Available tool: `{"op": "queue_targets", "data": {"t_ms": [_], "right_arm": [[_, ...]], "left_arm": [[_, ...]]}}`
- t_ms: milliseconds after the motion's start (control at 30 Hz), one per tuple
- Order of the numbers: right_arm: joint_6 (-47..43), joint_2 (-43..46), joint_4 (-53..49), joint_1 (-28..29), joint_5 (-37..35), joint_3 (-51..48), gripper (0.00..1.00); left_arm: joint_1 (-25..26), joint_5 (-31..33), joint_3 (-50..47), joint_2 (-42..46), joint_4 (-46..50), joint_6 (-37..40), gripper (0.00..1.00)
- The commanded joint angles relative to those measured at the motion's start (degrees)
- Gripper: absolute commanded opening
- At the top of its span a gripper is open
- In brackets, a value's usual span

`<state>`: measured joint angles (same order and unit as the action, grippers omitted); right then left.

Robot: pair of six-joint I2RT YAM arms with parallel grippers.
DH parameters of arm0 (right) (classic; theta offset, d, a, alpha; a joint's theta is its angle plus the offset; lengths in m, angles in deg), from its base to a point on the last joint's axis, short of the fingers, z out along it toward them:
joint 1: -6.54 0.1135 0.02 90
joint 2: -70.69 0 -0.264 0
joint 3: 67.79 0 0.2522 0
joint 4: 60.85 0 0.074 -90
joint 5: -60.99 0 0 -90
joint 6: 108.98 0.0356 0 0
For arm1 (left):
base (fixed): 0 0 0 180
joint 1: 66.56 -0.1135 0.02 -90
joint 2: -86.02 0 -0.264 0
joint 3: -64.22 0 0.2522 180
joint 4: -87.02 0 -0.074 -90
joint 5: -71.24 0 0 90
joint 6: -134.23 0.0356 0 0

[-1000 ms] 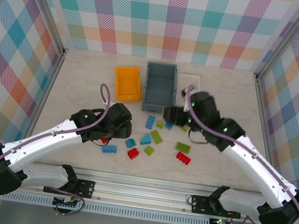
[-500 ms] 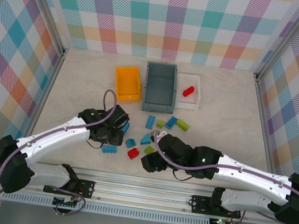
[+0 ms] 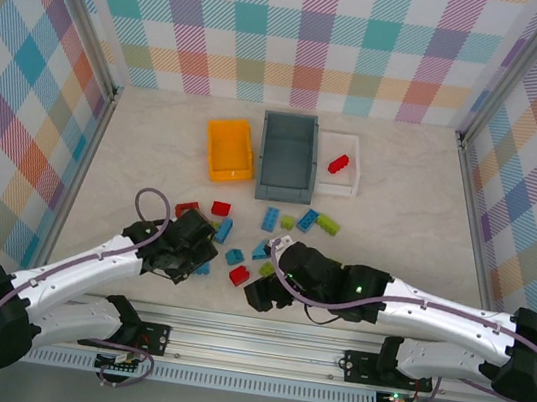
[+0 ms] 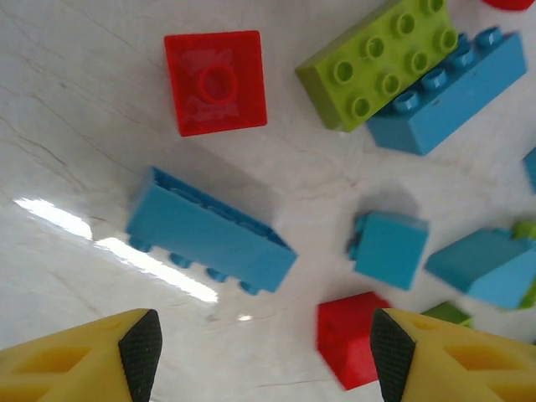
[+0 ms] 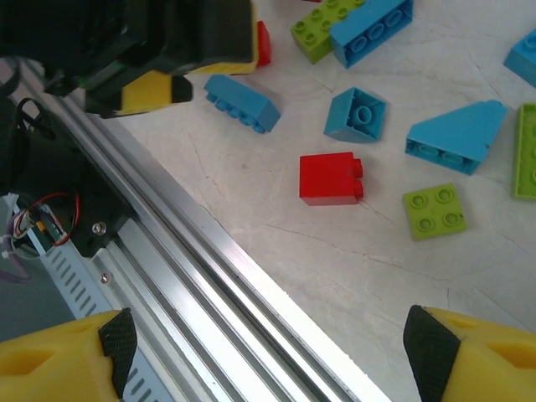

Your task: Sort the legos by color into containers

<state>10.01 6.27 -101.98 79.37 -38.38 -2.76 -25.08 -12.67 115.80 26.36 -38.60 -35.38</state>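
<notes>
Your legos (image 3: 273,219) lie loose on the table (image 3: 396,230) ahead of both arms. One red brick (image 3: 338,164) sits in the white tray (image 3: 352,185), beside the grey bin (image 3: 287,153) and the orange bin (image 3: 229,150). Your left gripper (image 4: 266,345) hangs spread and empty just short of a blue brick (image 4: 209,230). Your right gripper (image 5: 272,339) gapes empty above the bricks near the rail (image 5: 193,276).

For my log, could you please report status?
Left gripper open, right gripper open. One red lego in white tray; rest loose on table. Nothing in the way.

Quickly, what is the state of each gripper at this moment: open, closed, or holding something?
Left gripper: open, holding nothing.
Right gripper: open, holding nothing.
</notes>
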Motion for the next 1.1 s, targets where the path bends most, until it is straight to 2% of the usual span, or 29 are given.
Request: {"op": "queue_targets", "data": {"t_ms": [0,167,333,533,700,767,900,1000,1067], "right_arm": [[-6.79,0.88,4.1,0.0,2.68,-0.51,0.9],[-9.03,0.51,3.94,-1.54,4.57,1.54,0.91],[-8.26,0.09,4.5,-2.0,4.98,1.23,0.9],[-6.19,1.01,4.35,-2.01,3.97,-0.27,0.89],[-5.19,2.59,4.39,-2.66,3.01,-1.39,0.88],[-4.93,3.02,4.49,-3.25,2.57,-1.37,0.88],[-3.71,4.48,4.96,-5.18,1.36,-0.61,0.87],[-0.93,6.36,6.02,-7.93,-0.65,-0.03,0.85],[1.02,7.54,7.86,-10.61,-0.87,-0.15,0.85]], "left_arm": [[-0.26,1.14,-1.52,-2.42,-4.05,-16.98,0.71],[-0.37,1.03,0.67,-8.87,-1.32,-24.09,0.74],[-0.58,1.67,0.49,-13.22,-3.97,-27.99,0.7],[-0.6,2.72,-0.01,-15.82,-3.95,-29.54,0.5],[-0.59,4.41,-0.17,-13.29,-2.35,-28.98,0.35],[-0.39,5.61,0.52,-10.66,0.28,-28.12,0.26],[0.69,8.8,3.4,-3.33,6.67,-24.61,0.22],[0.24,11.54,8.87,-0.26,9.01,-15.38,0.18],[-2.51,10.11,13.21,-1.91,8.62,-5.63,0.18]]}}
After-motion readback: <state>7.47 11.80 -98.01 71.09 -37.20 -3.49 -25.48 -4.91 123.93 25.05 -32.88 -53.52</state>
